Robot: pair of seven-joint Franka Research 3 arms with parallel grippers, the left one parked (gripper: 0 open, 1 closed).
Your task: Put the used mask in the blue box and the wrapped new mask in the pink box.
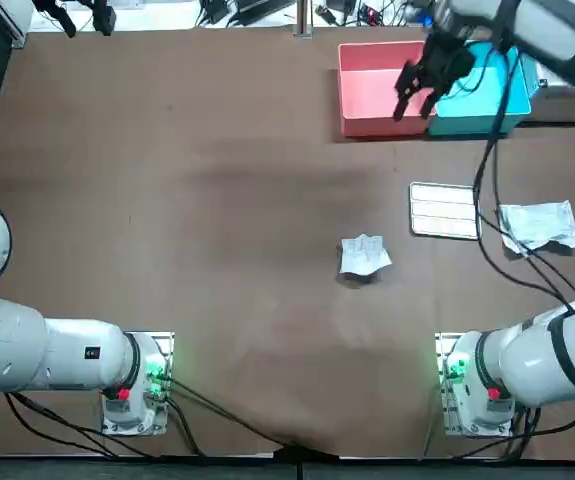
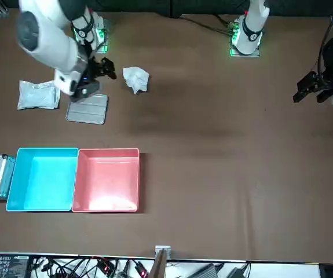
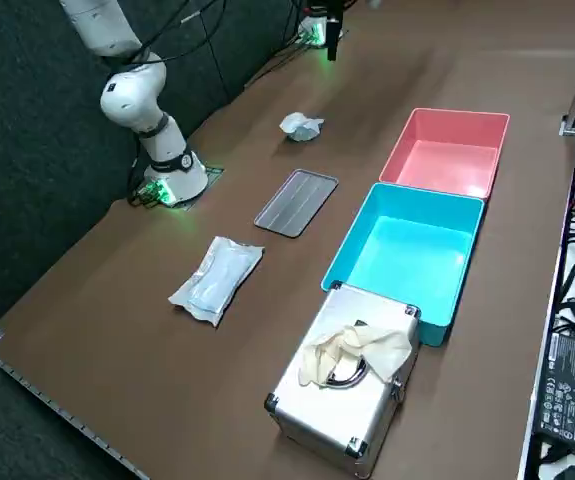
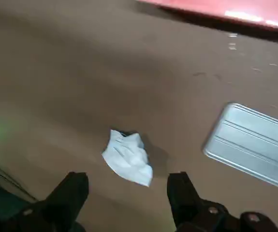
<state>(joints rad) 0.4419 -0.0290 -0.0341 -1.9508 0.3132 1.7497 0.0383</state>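
The used mask is a crumpled white wad lying in the middle of the brown table, also seen in the front view and side view. Sealed in clear wrap, the new mask lies flat at the table's right side. The pink box and blue box stand side by side at the far right, both with nothing in them. My right gripper hangs high above the table, open and holding nothing. In the wrist view the gripper looks down on the used mask.
A flat silver tray lies between the two masks. A silver case with a pale cloth on top stands right beside the blue box. Cables trail from the right arm over the wrapped mask's side.
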